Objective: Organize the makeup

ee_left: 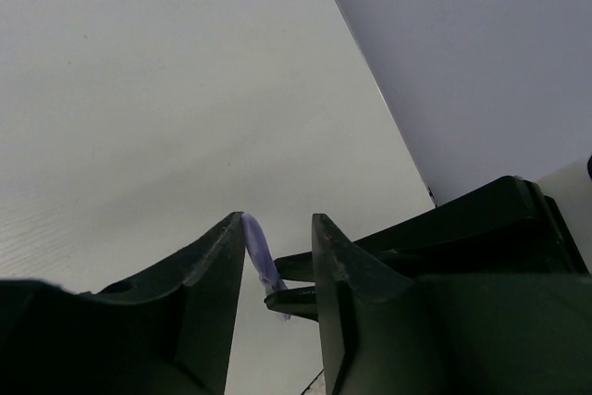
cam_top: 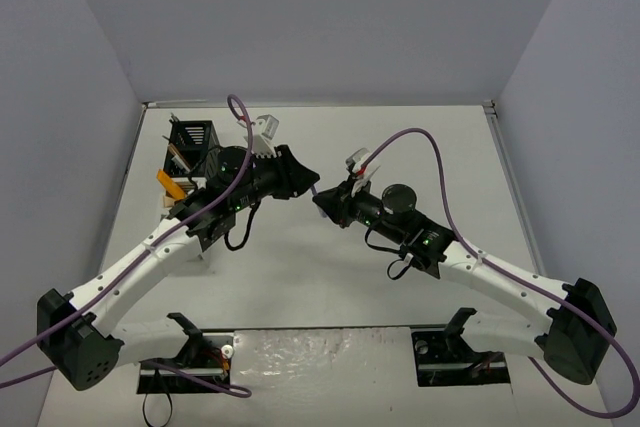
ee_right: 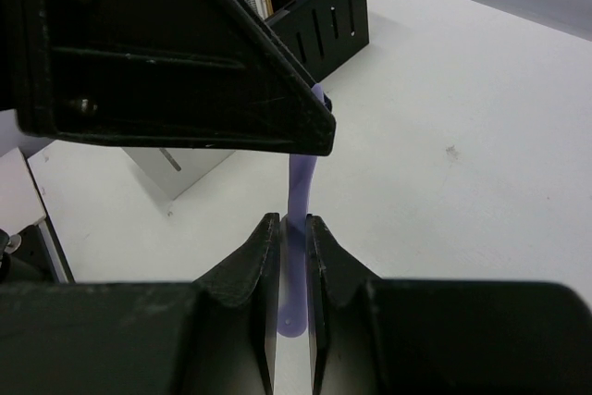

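Right now my right fingers [ee_right: 252, 261] are pinching the tool [ee_right: 301, 187], its length running toward my left fingers [ee_left: 215, 265]. Those are straddling its tip, slightly spread.

readable text: none you can make out in any view;
rack [cam_top: 193, 135]: no label legible;
purple tool [ee_right: 298, 193]: no print showing;
table [cam_top: 320, 272]: no signs or numbers for you
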`<action>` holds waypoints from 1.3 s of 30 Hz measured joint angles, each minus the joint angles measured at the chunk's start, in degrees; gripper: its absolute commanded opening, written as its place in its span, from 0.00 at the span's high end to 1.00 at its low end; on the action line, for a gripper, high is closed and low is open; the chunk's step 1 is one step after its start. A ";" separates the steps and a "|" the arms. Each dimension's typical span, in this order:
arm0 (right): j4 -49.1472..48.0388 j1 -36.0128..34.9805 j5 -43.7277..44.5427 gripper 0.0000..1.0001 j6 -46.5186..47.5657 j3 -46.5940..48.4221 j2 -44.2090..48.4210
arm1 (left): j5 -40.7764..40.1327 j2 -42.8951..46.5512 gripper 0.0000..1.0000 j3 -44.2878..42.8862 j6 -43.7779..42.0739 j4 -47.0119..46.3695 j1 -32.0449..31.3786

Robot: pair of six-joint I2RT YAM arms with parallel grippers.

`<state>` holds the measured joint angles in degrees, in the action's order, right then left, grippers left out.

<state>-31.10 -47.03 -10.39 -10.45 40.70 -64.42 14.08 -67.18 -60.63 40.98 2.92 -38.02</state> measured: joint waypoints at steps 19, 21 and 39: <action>-1.26 0.04 0.02 0.03 -0.78 -0.62 0.18 | -3.67 -0.07 1.00 0.43 -1.48 3.30 -0.35; 0.49 0.04 1.04 0.00 -0.32 -0.36 0.24 | -7.55 1.57 1.00 0.34 -3.27 6.62 -0.38; 8.33 7.68 4.46 0.00 0.70 -1.96 6.16 | -30.89 22.10 1.00 4.57 -12.28 31.23 35.34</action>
<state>-22.77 -39.34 -5.93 -9.76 38.73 -58.26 -16.82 -45.07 -56.06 28.69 34.15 -2.69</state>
